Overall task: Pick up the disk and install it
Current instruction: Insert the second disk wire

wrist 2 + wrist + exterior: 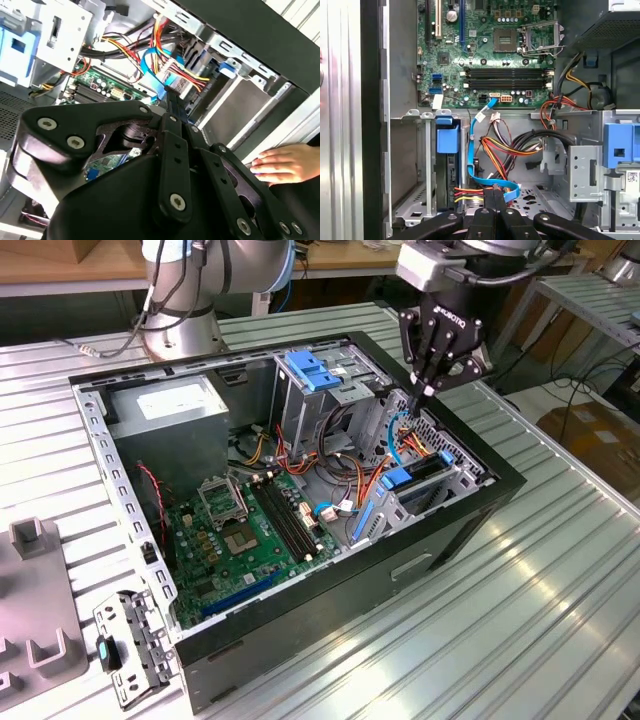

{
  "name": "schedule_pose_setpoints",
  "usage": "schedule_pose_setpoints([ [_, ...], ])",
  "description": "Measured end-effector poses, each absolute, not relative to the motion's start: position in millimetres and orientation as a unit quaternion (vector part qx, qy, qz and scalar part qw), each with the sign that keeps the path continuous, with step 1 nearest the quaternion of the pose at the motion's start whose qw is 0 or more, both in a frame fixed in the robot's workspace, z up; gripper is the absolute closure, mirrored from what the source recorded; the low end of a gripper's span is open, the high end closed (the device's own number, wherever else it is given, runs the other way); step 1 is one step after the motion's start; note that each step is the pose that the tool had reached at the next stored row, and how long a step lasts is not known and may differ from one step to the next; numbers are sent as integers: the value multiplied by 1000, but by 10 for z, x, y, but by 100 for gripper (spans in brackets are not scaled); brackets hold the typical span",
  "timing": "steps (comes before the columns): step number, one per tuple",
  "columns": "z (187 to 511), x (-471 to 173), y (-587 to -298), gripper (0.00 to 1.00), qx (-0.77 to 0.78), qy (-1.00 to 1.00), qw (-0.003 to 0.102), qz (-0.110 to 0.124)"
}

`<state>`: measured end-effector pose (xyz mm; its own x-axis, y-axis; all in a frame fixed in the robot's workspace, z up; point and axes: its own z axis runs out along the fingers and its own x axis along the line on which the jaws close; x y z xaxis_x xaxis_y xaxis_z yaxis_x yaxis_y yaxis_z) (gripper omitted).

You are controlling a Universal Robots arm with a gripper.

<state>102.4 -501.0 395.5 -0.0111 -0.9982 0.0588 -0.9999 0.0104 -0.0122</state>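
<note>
Hovering over the case (470, 510), the gripper (428, 390) has fingers pinched shut on the blue cable, tips near the cables (490, 187). The disk (447, 160) sits in its bay w/ blue frame; keep cables clear.

A workshop or lab: an opened computer case (330, 640) lies on a ribbed metal bench (520, 620), the arm's base (185, 330) mounted there, cardboard boxes (590, 435) on the floor.
</note>
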Motion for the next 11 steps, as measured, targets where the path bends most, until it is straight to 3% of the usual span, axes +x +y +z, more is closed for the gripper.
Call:
schedule_pose_setpoints([
  [3,3958,1050,-4870,89,702,-709,50,44],
  [7,3950,1074,-4797,89,702,-708,58,48],
  [10,3922,1083,-4793,89,701,-707,71,61],
  [11,3917,1085,-4791,84,700,-707,74,64],
])
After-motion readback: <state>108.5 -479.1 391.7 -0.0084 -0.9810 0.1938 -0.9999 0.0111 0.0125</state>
